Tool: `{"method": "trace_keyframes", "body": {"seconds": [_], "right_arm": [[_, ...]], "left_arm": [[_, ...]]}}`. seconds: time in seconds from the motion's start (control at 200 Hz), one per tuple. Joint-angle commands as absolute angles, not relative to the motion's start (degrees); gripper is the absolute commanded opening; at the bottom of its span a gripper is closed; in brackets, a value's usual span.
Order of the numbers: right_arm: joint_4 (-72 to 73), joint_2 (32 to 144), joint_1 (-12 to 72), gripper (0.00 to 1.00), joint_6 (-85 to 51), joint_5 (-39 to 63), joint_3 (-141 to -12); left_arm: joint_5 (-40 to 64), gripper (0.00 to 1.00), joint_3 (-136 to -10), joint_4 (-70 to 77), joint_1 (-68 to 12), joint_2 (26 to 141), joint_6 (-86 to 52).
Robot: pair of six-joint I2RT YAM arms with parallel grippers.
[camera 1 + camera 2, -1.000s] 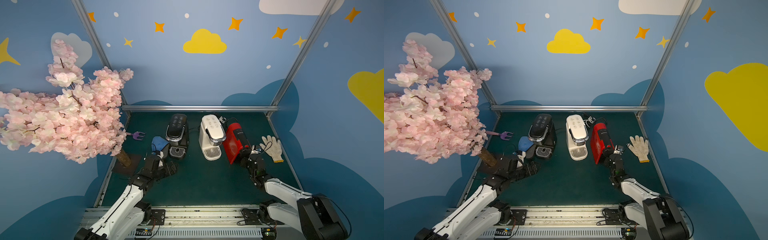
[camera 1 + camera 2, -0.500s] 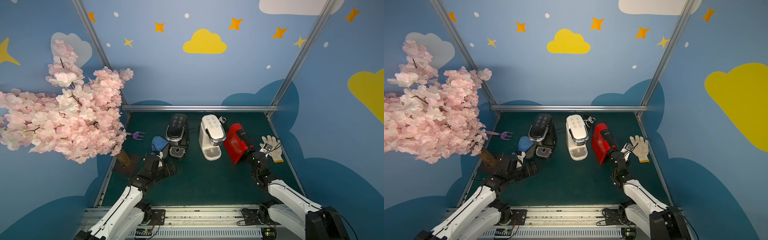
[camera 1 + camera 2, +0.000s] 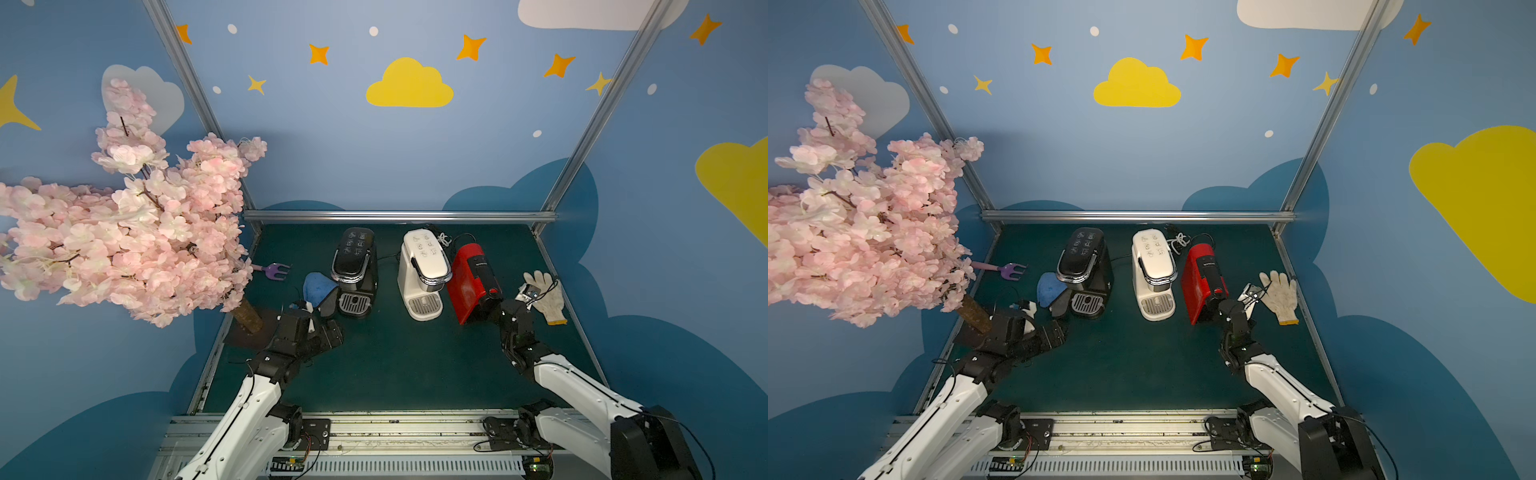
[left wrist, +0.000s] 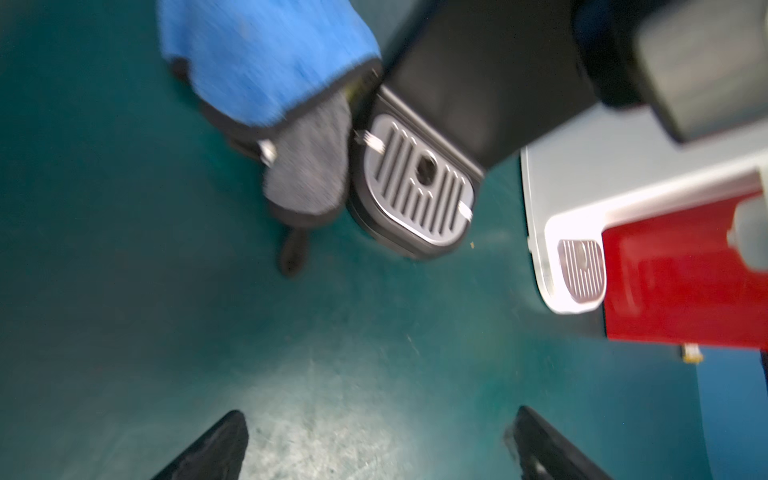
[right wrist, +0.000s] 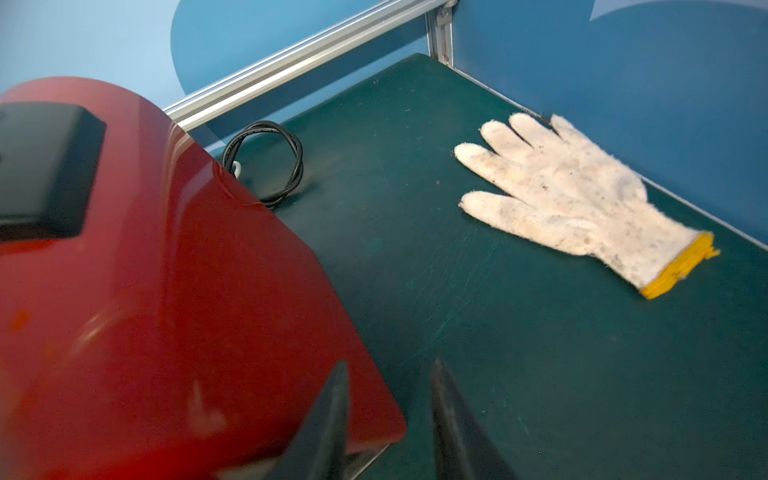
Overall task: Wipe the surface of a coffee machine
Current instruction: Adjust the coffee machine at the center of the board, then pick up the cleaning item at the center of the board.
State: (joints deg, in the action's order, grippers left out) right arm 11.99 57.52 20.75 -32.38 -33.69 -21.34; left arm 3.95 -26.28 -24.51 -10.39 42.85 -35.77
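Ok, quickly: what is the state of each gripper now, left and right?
Left gripper: fingers wide open, holding nothing.
Right gripper: fingers partly open, holding nothing, beside the glossy red coffee machine.

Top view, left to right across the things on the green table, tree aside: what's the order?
purple toy rake → blue cloth → black coffee machine → white coffee machine → red coffee machine → white glove

We are in a staged robot-lab booth.
We see painted cloud-and-star walls [image 3: 409, 158] across the top, aluminium framing [image 3: 399, 216] mid-frame, a fake blossom tree [image 3: 124, 232] at left, and robot arms [image 3: 249, 415] on a rail [image 3: 399, 430] along the bottom.
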Motion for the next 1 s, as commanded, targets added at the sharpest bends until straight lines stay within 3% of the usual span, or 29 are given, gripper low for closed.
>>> {"method": "trace_keyframes", "body": {"seconds": [0.0,0.115,0.626,0.996], "right_arm": [[5.23,54.28,20.65,0.50,-33.93,-29.52,-22.39],[-0.44,50.25,20.65,0.57,-34.48,-27.07,-22.41],[-12.57,38.24,20.70,0.60,-31.59,-15.77,-19.25],[-16.16,32.34,20.61,0.60,-30.57,-12.82,-16.85]], "left_arm": [[4.69,0.97,-28.07,-25.28,-6.05,44.71,-34.46],[3.58,0.95,-30.24,-22.92,-3.62,48.98,-34.43],[-9.93,0.97,-40.07,-10.18,-3.46,72.63,-38.78],[-6.77,0.93,-54.58,-15.38,-3.89,94.62,-39.64]]}}
